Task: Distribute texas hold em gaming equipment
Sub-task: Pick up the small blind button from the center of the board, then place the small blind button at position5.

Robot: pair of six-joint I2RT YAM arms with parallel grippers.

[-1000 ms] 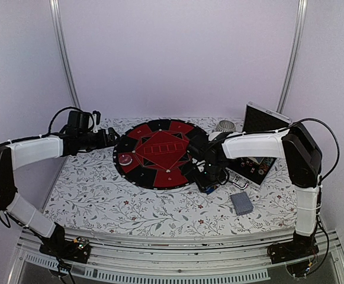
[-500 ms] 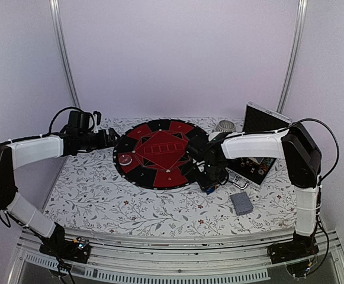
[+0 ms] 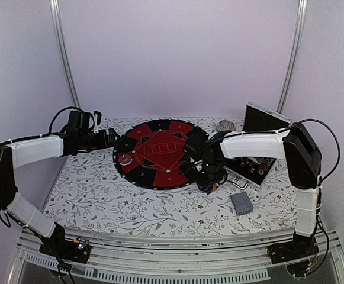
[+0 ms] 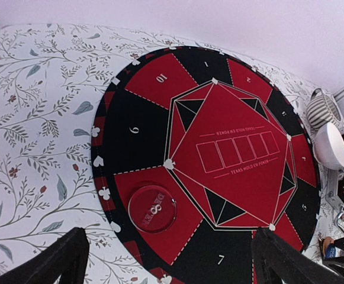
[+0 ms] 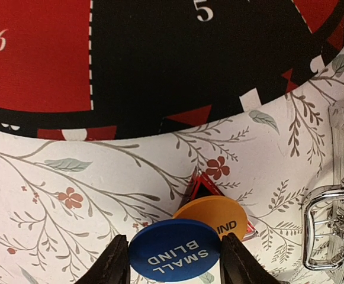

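Note:
My right gripper (image 5: pixel 173 260) is shut on a blue "SMALL BLIND" disc (image 5: pixel 174 250), held just above the floral cloth off the near right rim of the round poker mat (image 3: pixel 160 152). Under it lie an orange blind disc (image 5: pixel 219 219) and the black-red triangular marker (image 5: pixel 202 186). In the top view the right gripper (image 3: pixel 210 184) is at the mat's right edge. My left gripper (image 4: pixel 166 260) is open over the mat's left side, above a red dealer disc (image 4: pixel 152 208), not touching it. A grey-blue deck of cards (image 3: pixel 241 203) lies on the cloth at the right.
The open silver-edged black case (image 3: pixel 257 145) stands at the right; its latch (image 5: pixel 331 231) is close beside my right gripper. A white bowl (image 4: pixel 330 145) and a ribbed round object (image 4: pixel 321 109) sit off the mat's back right edge.
The right gripper has shifted slightly left toward the mat's edge with the blue disc. The left arm has barely moved.

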